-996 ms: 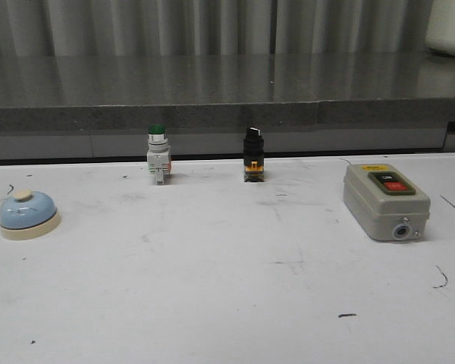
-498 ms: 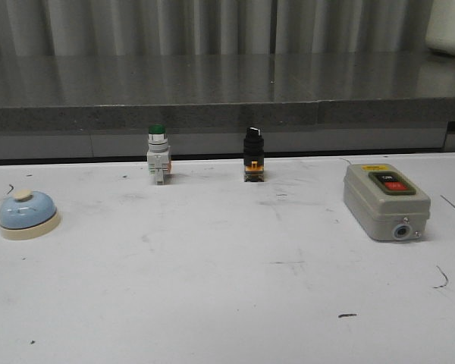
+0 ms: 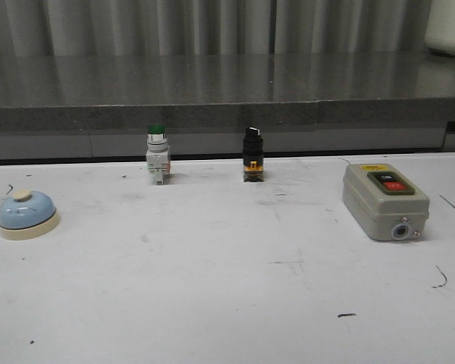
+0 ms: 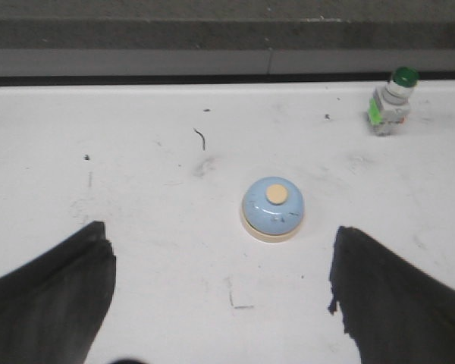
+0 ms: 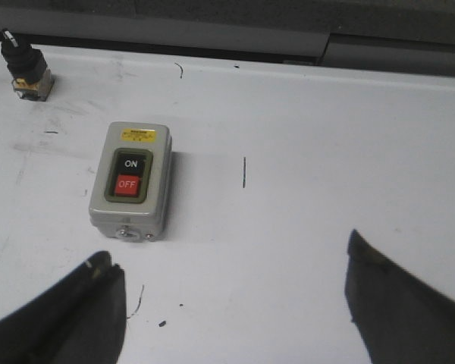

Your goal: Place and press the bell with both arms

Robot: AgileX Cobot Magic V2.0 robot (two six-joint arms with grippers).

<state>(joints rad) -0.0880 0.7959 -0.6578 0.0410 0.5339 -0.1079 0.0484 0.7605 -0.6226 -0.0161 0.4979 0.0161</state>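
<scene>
- The table (image 3: 227,288) is white and flat, with small dark scratches and scuff marks on it. Behind its far edge there is a grey stone-like ledge (image 3: 212,114), and behind that a pale pleated curtain (image 3: 174,26).
- The bell (image 3: 28,214) stands near the left edge of the table. It is well apart from the green-capped switch (image 3: 157,154), the black selector switch (image 3: 252,154) and the grey box (image 3: 385,201).
- The two switches stand close to the far edge; the grey box lies at the right side. The middle and the near part of the table are bare surface.
- The bell stands upright on its cream base with the button pointing straight up. It is round, so it has no long axis along the table.
- The left gripper (image 4: 220,296) is wide open and holds nothing; the bell (image 4: 272,209) sits on the table just beyond its two fingers.
- The right gripper (image 5: 235,303) is also wide open and holds nothing, near the grey box (image 5: 130,180).
</scene>
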